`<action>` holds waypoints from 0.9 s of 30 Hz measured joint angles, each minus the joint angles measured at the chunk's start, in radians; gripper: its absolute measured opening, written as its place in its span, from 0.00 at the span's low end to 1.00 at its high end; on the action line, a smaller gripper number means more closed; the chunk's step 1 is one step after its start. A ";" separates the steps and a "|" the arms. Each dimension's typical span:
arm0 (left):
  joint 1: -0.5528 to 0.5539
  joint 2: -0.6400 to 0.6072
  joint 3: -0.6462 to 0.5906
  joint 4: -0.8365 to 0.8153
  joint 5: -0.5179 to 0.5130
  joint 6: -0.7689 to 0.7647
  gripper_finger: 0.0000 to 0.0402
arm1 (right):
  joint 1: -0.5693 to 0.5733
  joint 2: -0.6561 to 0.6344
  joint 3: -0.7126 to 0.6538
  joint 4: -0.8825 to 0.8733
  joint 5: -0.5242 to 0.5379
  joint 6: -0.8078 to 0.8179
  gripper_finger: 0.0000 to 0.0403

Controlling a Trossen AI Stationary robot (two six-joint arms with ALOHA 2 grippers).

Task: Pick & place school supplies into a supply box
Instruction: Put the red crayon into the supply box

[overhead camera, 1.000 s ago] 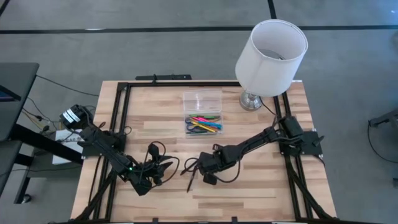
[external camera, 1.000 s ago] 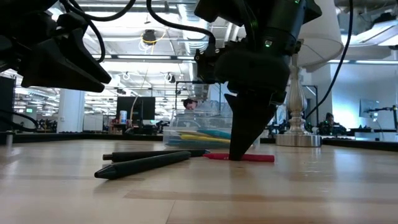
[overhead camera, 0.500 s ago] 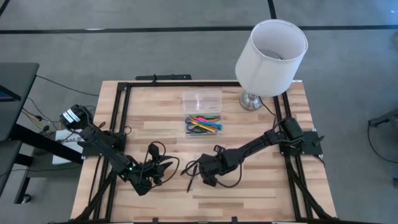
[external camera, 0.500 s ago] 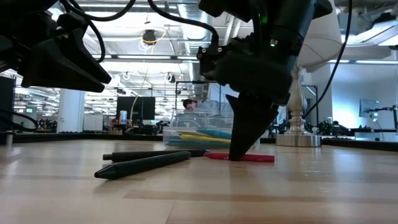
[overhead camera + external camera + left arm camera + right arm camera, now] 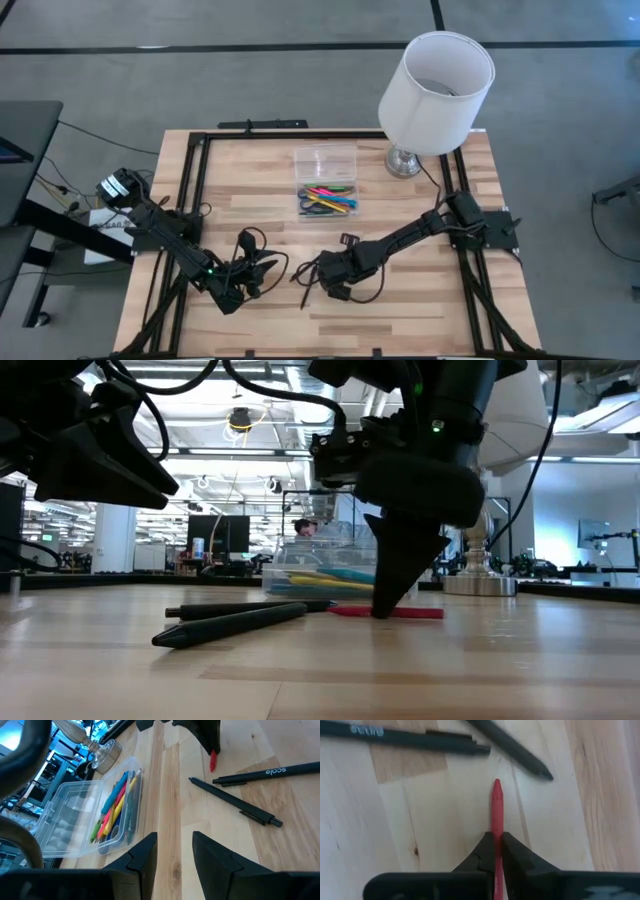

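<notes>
A red pen (image 5: pixel 496 810) lies on the wooden table, and my right gripper (image 5: pixel 496 851) is shut on it near the table's middle (image 5: pixel 333 280). Beside it lie two black pens (image 5: pixel 235 802) (image 5: pixel 270 772). The supply box (image 5: pixel 326 195) is a clear plastic case standing toward the far side. Its lid (image 5: pixel 325 160) is folded open, and coloured pens lie inside (image 5: pixel 112 807). My left gripper (image 5: pixel 175 855) hovers open at the near left (image 5: pixel 275 265), pointing toward the pens and touching nothing. My right gripper pinches the red pen's shaft (image 5: pixel 496 832) between its two fingertips, roughly at mid-length (image 5: pixel 385 610). The fingers come steeply down from above and stand on either side of the shaft. The pen lies flat on the table (image 5: pixel 420 613).
A lamp with a white shade (image 5: pixel 437 90) and a metal base (image 5: pixel 403 162) stands at the far right, next to the box. A black frame (image 5: pixel 190 180) runs around the tabletop's edges. Bare wood (image 5: pixel 420 300) lies to the near right.
My right gripper has tipped and rolled a little over the red pen while its fingertips stay at the same spot. The pen still lies on the table.
</notes>
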 joint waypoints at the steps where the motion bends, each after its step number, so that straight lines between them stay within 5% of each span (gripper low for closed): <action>1: 0.000 0.000 0.000 -0.002 0.000 -0.001 0.30 | 0.000 0.000 0.011 -0.026 -0.004 -0.002 0.00; 16: 0.000 0.000 0.000 -0.040 0.000 -0.043 0.30 | -0.002 0.000 0.098 -0.233 0.058 -0.020 0.00; 27: 0.000 0.000 0.000 -0.040 -0.001 -0.043 0.30 | -0.098 -0.004 0.239 -0.439 0.323 -0.104 0.00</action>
